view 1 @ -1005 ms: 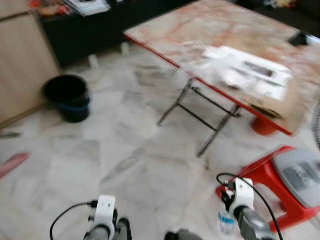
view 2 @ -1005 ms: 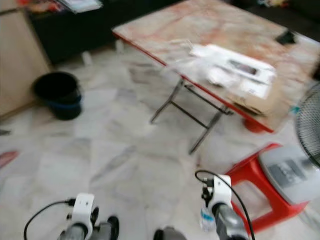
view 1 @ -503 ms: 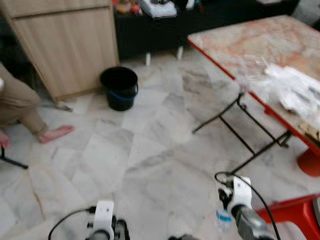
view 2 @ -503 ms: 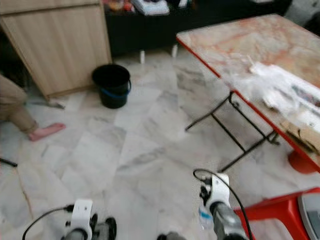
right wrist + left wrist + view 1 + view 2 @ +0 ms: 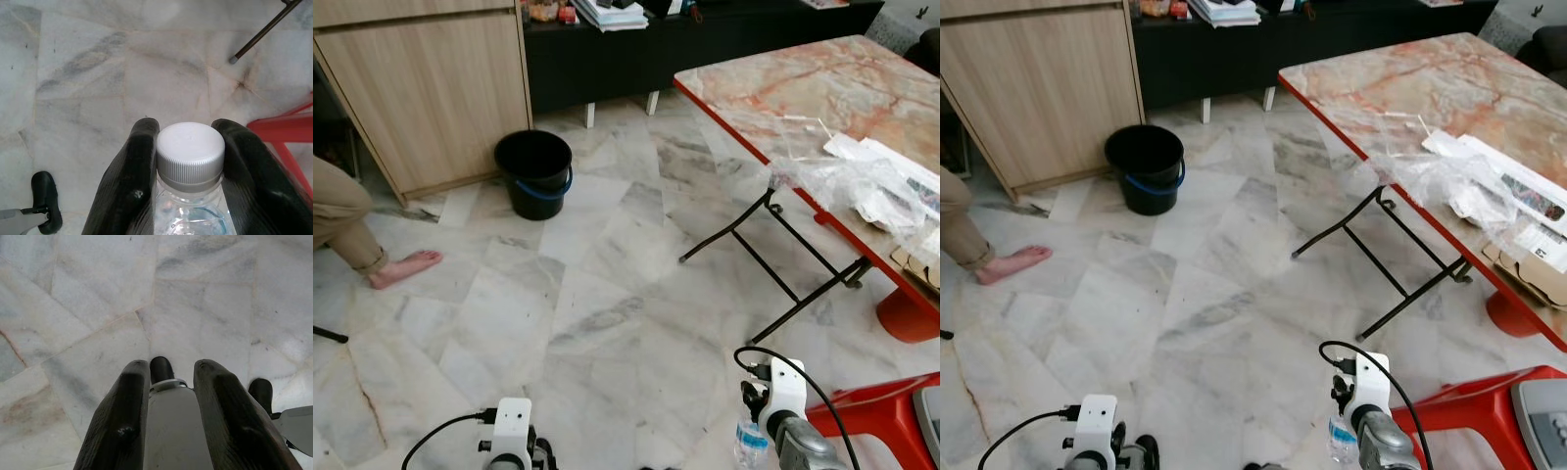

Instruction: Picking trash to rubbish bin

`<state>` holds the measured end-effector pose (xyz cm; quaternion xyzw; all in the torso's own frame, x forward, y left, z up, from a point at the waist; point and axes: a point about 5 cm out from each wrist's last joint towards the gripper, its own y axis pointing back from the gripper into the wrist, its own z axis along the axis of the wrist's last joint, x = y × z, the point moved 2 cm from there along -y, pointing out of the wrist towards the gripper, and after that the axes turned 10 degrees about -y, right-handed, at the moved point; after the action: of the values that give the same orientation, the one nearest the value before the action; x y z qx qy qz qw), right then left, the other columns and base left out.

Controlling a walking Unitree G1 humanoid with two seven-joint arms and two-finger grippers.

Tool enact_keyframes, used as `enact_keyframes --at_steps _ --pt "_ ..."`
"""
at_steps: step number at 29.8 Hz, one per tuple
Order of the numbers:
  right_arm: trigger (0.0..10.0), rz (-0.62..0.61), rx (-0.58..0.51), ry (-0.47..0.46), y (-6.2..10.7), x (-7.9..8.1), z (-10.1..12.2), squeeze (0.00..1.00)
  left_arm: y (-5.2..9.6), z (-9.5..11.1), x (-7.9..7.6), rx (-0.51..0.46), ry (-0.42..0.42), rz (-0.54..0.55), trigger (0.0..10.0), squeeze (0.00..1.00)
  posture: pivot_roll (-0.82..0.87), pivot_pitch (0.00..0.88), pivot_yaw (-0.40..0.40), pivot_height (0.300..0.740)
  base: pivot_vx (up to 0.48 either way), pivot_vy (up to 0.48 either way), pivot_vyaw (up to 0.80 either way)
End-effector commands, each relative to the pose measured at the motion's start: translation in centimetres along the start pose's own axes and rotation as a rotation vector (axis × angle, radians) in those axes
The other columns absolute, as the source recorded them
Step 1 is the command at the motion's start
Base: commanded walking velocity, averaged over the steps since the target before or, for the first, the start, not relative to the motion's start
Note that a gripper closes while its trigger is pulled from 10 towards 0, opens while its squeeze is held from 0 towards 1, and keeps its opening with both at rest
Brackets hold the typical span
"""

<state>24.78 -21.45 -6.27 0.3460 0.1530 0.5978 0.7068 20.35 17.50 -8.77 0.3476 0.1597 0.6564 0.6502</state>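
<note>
The rubbish bin (image 5: 536, 173) is a black bucket with a blue handle, standing on the marble floor by a wooden cabinet, far ahead and to the left. My right gripper (image 5: 190, 129) is shut on a clear plastic bottle (image 5: 190, 147) with a white cap, held low at the lower right; the bottle (image 5: 749, 443) hangs just under that wrist. My left gripper (image 5: 166, 367) is held low at the lower left, its fingers closed on a grey can-like cylinder.
A person's leg and bare foot (image 5: 401, 266) rest on the floor at the left. A folding marble-top table (image 5: 803, 88) with plastic bags and papers (image 5: 867, 186) stands on the right. A red stool (image 5: 876, 421) is by my right arm. Open floor lies between me and the bin.
The camera has swung left and steadied: the bin now sits nearer the middle, and the cabinet and the person's foot have come further into view. Both arms stay low, the bottle still held.
</note>
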Motion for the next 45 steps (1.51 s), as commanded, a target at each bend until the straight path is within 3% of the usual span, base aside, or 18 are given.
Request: enact_keyframes --at_steps 1,7,15,23,29,34,45 --pt "10.0 -0.035 0.015 0.012 0.30 -1.16 -0.42 0.00 1.28 -3.38 -1.46 0.121 -0.009 -0.045 10.0 0.00 0.07 0.209 -0.179 0.740 0.322 0.000 0.00" --pt "10.0 -0.037 0.010 0.008 0.29 -1.15 -0.37 0.00 1.21 -3.25 -1.42 0.118 -0.009 -0.042 10.0 0.00 0.07 0.210 -0.178 0.740 0.329 0.000 0.77" --pt "10.0 -0.032 0.000 0.016 0.24 -1.03 -0.14 0.00 1.15 -3.16 -1.35 0.117 -0.009 -0.039 10.0 0.00 0.07 0.210 -0.179 0.740 0.328 0.000 0.00" --pt "10.0 -0.028 0.004 0.015 0.24 -0.96 -0.23 0.00 1.21 -3.27 -1.46 0.121 -0.008 -0.042 10.0 0.00 0.07 0.210 -0.180 0.740 0.329 0.000 0.78" --pt "10.0 -0.034 0.005 0.001 0.26 -1.07 -0.27 0.00 1.23 -3.29 -1.50 0.122 -0.007 -0.042 10.0 0.00 0.07 0.211 -0.180 0.740 0.326 0.000 0.00" --pt "10.0 -0.027 0.005 0.056 0.23 -0.99 -0.10 0.00 1.24 -3.29 -1.53 0.121 -0.006 -0.043 10.0 0.00 0.07 0.211 -0.181 0.740 0.325 0.000 0.32" --pt "10.0 -0.041 -0.005 -0.001 0.23 -1.17 0.03 0.00 1.23 -3.26 -1.59 0.121 -0.005 -0.045 10.0 0.00 0.07 0.214 -0.182 0.740 0.328 0.000 0.29"
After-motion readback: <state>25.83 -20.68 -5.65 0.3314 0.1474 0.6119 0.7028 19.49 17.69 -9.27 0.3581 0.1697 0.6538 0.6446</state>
